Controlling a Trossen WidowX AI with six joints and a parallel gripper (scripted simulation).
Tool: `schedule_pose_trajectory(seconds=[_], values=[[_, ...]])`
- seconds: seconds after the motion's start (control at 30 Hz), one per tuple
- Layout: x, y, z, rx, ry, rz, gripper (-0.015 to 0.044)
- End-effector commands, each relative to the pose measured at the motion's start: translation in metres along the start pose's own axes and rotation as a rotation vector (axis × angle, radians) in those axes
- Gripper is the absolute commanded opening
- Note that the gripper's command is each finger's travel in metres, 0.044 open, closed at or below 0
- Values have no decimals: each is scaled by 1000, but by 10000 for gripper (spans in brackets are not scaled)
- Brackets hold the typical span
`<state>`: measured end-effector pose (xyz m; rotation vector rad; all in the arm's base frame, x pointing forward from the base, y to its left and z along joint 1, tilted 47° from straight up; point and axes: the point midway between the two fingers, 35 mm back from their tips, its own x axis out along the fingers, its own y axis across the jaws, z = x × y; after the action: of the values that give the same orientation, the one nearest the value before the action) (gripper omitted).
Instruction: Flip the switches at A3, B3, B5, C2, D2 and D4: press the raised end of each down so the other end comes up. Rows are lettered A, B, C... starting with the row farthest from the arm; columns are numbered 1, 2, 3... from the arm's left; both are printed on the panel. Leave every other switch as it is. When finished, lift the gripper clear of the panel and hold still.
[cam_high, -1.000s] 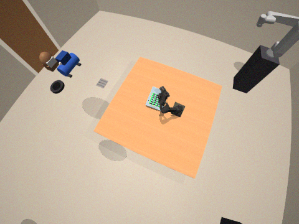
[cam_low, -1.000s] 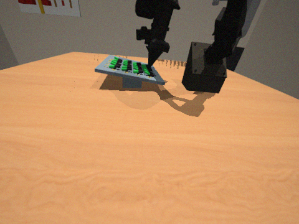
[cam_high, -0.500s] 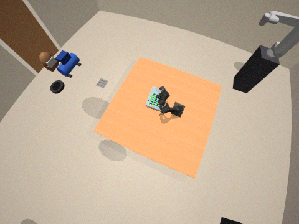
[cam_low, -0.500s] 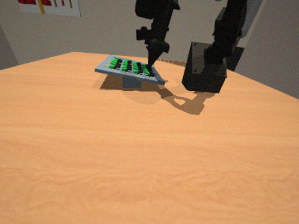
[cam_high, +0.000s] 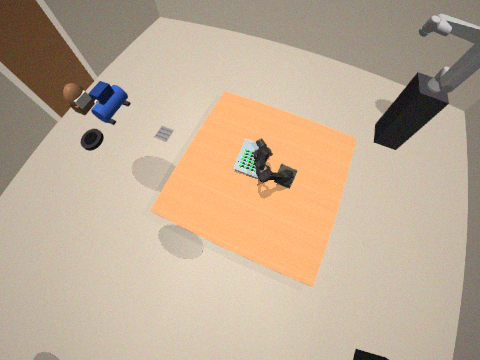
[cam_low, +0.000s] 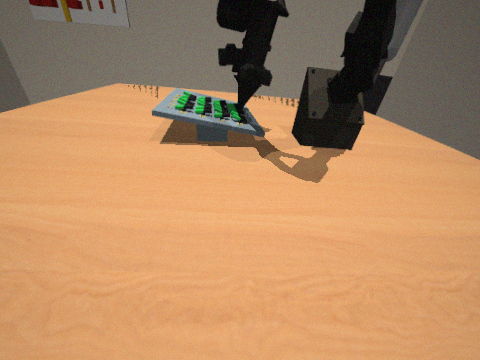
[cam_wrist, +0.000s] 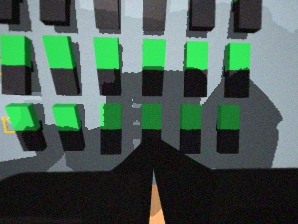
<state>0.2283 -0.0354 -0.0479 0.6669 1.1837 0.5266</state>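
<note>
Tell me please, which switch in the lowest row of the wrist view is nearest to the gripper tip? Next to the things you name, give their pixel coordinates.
The fourth switch from the left (cam_wrist: 151, 116): the tip of the gripper (cam_high: 258, 158) (cam_low: 241, 106) (cam_wrist: 152, 142) overlaps only its black lower end.

— What colour is the robot's arm (cam_high: 262, 156) (cam_low: 257, 42)?
— Black nearly all over, with dark grey where light catches it.

— And its shape?
— Chunky, angular segments, with blocky bits jutting from the sides near the gripper (cam_low: 242, 106) (cam_wrist: 152, 145).

— The gripper itself?
— Black too. From outside it narrows to a slim point; close up, two broad, dark halves slope to a narrow tip.

— What about the base (cam_high: 291, 183) (cam_low: 320, 134)?
— A boxy black block inside the desk's edges, away from all four corners, its flat top greyish, with small dark round spots near the corners, perhaps screws.

— Any lettering?
— Too dark to tell.
</note>
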Motion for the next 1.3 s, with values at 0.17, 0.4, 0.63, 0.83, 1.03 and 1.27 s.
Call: schedule_pose_trajectory(seconds=[0.17,0.4,0.63,0.83,1.03,1.27], values=[[2,0,0,7,-2,3,0],[3,0,0,7,-2,3,0],[4,0,0,7,-2,3,0],[-14,-2,2,3,7,-5,0],[-61,-1,2,7,26,1,0],[-65,4,37,6,25,-2,0]])
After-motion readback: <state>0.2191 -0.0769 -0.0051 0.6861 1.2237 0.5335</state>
